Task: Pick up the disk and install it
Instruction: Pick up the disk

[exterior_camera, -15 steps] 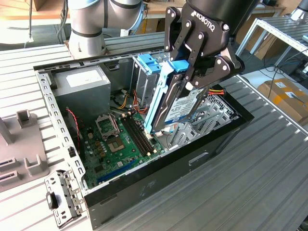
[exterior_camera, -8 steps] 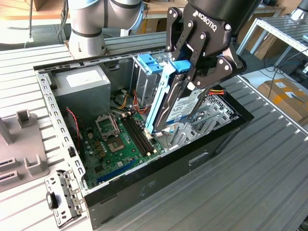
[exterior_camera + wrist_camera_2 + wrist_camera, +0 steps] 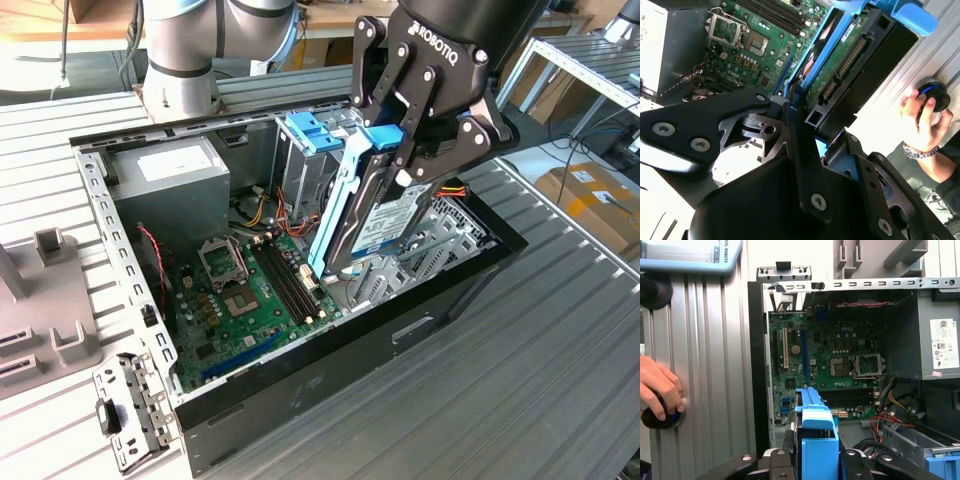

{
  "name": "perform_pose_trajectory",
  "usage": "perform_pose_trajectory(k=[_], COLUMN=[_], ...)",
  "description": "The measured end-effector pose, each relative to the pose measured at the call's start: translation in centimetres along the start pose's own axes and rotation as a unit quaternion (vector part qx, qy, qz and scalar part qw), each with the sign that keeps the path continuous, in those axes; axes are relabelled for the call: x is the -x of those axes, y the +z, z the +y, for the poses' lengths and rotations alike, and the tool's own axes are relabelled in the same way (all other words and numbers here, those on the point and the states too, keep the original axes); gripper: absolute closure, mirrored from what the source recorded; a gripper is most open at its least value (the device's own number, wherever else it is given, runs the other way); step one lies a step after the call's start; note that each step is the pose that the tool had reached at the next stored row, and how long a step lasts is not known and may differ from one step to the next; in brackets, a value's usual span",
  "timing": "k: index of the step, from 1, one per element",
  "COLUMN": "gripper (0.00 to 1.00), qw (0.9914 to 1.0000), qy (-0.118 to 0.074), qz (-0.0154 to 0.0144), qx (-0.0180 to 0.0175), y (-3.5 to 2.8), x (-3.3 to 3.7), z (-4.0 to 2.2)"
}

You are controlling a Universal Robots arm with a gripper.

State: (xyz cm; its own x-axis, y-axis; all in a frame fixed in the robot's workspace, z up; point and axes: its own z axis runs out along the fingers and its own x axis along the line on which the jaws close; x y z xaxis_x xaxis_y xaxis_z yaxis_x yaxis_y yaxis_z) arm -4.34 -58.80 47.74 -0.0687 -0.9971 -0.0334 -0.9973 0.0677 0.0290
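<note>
The disk (image 3: 372, 215), a dark drive with a white-and-blue label in a light blue carrier, hangs tilted on edge over the open computer case (image 3: 300, 385). My gripper (image 3: 400, 148) is shut on its upper end, a finger on each flat side. The disk's lower corner sits just above the motherboard (image 3: 245, 290), beside the metal drive cage with its blue latch (image 3: 308, 130). In the second wrist view the disk (image 3: 840, 55) juts out from the gripper (image 3: 805, 117) toward the board. In the first wrist view the blue carrier (image 3: 816, 437) stands between the fingers (image 3: 785, 462).
A grey power supply (image 3: 170, 180) fills the case's back corner, with loose cables beside the cage. A person's hand (image 3: 657, 385) rests on a round knob on the ribbed table outside the case. Grey fixtures (image 3: 40, 320) and a loose metal bracket (image 3: 125, 410) lie at the exterior view's left.
</note>
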Motion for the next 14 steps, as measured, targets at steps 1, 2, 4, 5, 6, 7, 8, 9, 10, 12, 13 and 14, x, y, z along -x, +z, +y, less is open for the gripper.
perform_pose_trajectory(k=[1,2,4,5,6,7,8,9,10,12,13,14], gripper=[0.64,0.64,0.64,0.64,0.64,0.64,0.64,0.64,0.64,0.64,0.64,0.64], qw=[1.0,1.0,1.0,1.0,1.0,1.0,1.0,1.0,1.0,1.0,1.0,1.0], qy=[0.0,0.0,0.0,0.0,0.0,0.0,0.0,0.0,0.0,0.0,0.0,0.0], qz=[0.0003,0.0005,0.0011,0.0012,0.0013,0.0015,0.0016,0.0019,0.0022,0.0025,0.0026,0.0028], qx=[0.0,0.0,-0.0001,-0.0001,-0.0001,-0.0001,-0.0001,-0.0001,-0.0001,-0.0002,-0.0002,-0.0002], y=[0.0,0.0,-0.01,-0.01,-0.01,-0.01,-0.01,-0.01,-0.01,-0.02,-0.02,-0.02], x=[0.0,0.0,0.0,0.0,-0.01,-0.01,-0.01,-0.01,0.0,0.0,0.01,0.01], z=[-0.08,-0.12,-0.25,-0.29,-0.33,-0.38,-0.42,-0.5,-0.64,-0.8,-0.88,-0.94])
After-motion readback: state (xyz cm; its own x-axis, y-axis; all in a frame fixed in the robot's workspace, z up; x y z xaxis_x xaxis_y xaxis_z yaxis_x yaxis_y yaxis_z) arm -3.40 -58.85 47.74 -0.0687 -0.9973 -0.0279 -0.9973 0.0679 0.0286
